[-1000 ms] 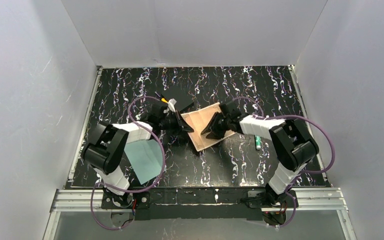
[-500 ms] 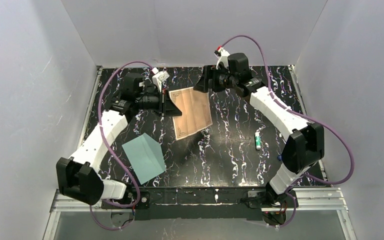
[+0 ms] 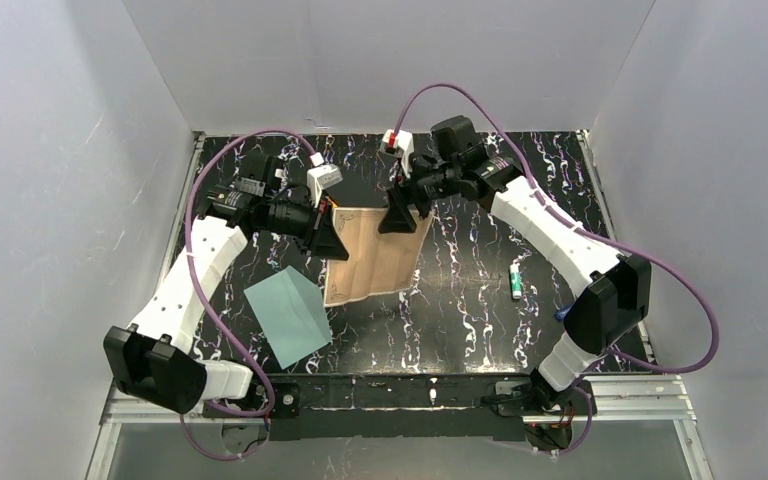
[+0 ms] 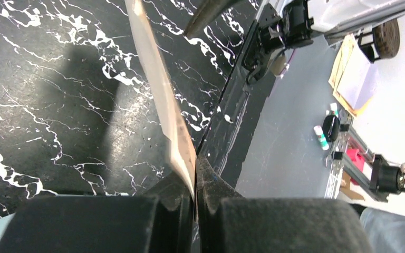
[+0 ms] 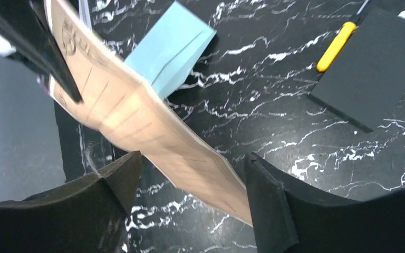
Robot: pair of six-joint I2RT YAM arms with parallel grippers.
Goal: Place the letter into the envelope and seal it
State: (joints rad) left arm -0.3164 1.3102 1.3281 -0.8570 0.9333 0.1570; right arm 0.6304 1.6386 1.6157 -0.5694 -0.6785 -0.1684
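The tan letter [image 3: 370,258] hangs off the table, held up by the middle of its left edge. My left gripper [image 3: 328,236] is shut on that edge. In the left wrist view the sheet [image 4: 161,89] shows edge-on, pinched between the jaws [image 4: 195,182]. My right gripper [image 3: 397,214] is at the letter's top right edge with its jaws wide apart. In the right wrist view the letter [image 5: 153,126] passes between the open fingers [image 5: 190,179] without being clamped. The pale teal envelope [image 3: 287,318] lies flat at the near left and also shows in the right wrist view [image 5: 171,47].
A flat black pad [image 5: 372,68] with a yellow-handled tool [image 5: 336,46] beside it lies at the back of the table, behind the letter. A small green marker [image 3: 516,281] lies to the right. White walls enclose the black marbled table [image 3: 480,320].
The letter went from lying on the table to hanging upright from the left gripper. Both arms stretched toward the back; the right gripper rose to the letter's top right edge.
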